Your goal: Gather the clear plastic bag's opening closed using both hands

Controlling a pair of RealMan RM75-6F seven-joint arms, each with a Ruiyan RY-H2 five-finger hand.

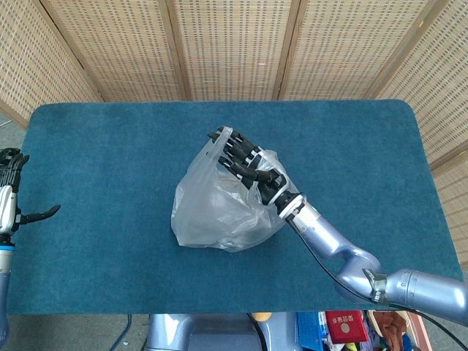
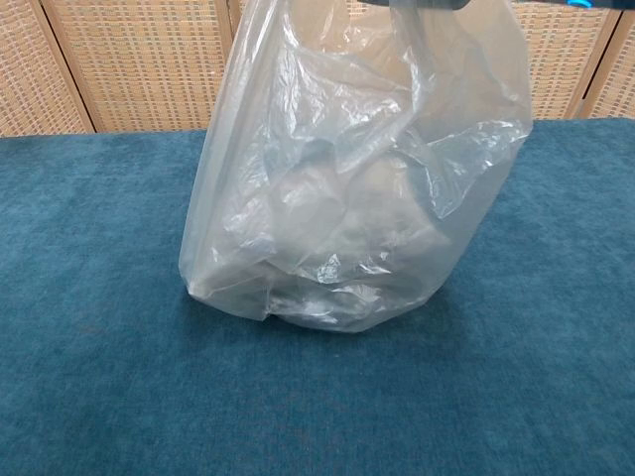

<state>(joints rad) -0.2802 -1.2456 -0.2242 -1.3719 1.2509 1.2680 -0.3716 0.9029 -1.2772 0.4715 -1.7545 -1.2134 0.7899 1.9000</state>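
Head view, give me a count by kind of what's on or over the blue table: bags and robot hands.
Clear plastic bags: 1, the clear plastic bag
Robot hands: 2, the right hand at the bag's top, the left hand at the table's left edge
Total: 3

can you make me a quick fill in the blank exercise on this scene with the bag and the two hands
1. The plastic bag sits on a ____ table cover.
2. The ____ hand is at the top of the bag.
3. The left hand sits at the table's ____ edge, away from the bag.
4. The wall behind the table is made of woven ____.

Missing words: blue; right; left; panels
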